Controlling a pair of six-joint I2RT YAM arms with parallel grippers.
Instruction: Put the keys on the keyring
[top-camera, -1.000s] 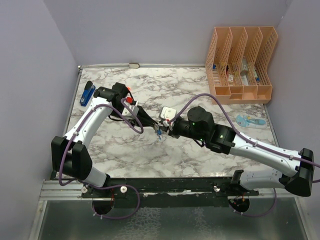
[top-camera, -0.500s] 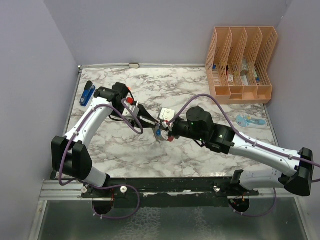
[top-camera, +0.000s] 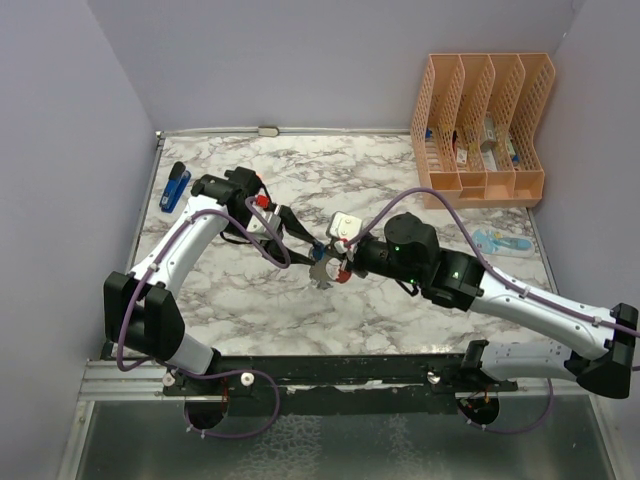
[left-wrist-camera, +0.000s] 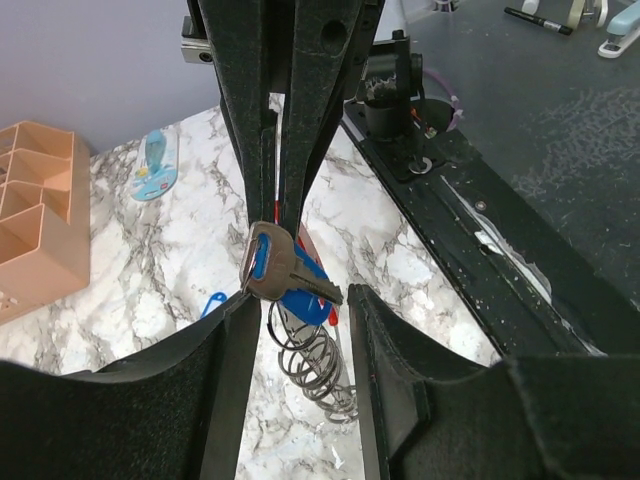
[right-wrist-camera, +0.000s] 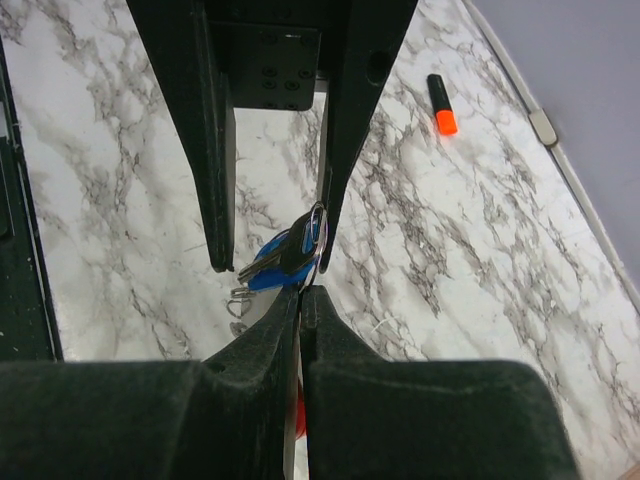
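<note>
Over marble, left gripper wider, right gripper tighter.

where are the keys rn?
Top view: near the middle of the table. The keys are pinched in the right gripper, between the open fingers of the left gripper.

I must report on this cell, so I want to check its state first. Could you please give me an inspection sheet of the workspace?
Surface: table top, white and grey marble pattern.
Job's things: key with a blue head hangs at the right fingertips; red part of the keyring shows just behind it.
Clutter: blue stapler, pale-blue item, orange file rack, marker with orange cap.
Grippers: left gripper open, jaws either side of the key; right gripper shut on the keyring.
Cables: purple cable along each arm, looping free.
Surroundings: plain lilac walls.
</note>
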